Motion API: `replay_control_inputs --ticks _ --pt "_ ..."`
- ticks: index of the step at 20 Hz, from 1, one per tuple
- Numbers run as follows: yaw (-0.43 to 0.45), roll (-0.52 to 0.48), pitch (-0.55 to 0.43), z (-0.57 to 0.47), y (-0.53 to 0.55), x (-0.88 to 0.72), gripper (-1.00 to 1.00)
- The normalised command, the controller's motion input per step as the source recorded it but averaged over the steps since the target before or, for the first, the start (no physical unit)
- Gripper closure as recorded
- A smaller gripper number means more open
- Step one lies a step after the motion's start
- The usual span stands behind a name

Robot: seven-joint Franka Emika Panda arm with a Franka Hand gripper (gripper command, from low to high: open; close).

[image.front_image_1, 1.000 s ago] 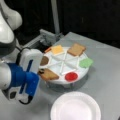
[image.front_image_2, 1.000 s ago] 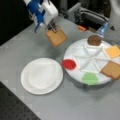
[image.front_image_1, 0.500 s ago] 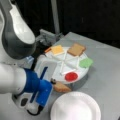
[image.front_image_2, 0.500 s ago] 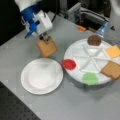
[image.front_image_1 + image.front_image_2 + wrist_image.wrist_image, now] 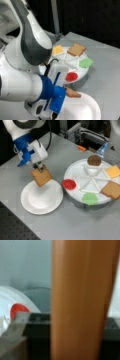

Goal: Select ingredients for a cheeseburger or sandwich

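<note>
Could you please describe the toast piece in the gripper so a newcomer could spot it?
Find the plain white plate beside the divided tray. Above it, the gripper holds a tan toast square hanging tilted; the other toast lies flat in the tray.

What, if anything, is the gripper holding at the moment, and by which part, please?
The gripper is shut on a toast square, pinched at its upper edge so that it hangs tilted over the white plate.

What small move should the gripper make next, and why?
Probably lower a little, then release. The gripper holds a toast square tilted on edge, hanging over the rim of the bare white plate, apparently not yet resting on it.
</note>
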Motion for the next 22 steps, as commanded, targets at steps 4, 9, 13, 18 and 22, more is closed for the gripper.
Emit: replay_control_inputs --ticks 4,9,13,18,22 --pt "0.393 0.134 -0.007 -0.13 -0.15 0.65 1.0" --pt "0.413 0.123 0.039 -0.07 -0.2 0.52 1.0" --pt "0.402 0.138 0.091 -0.06 -0.24 0.33 1.0" --pt "0.368 0.115 0.125 -0.04 -0.23 0.2 1.0" --pt "0.337 0.101 0.161 -0.09 -0.23 0.16 1.0"
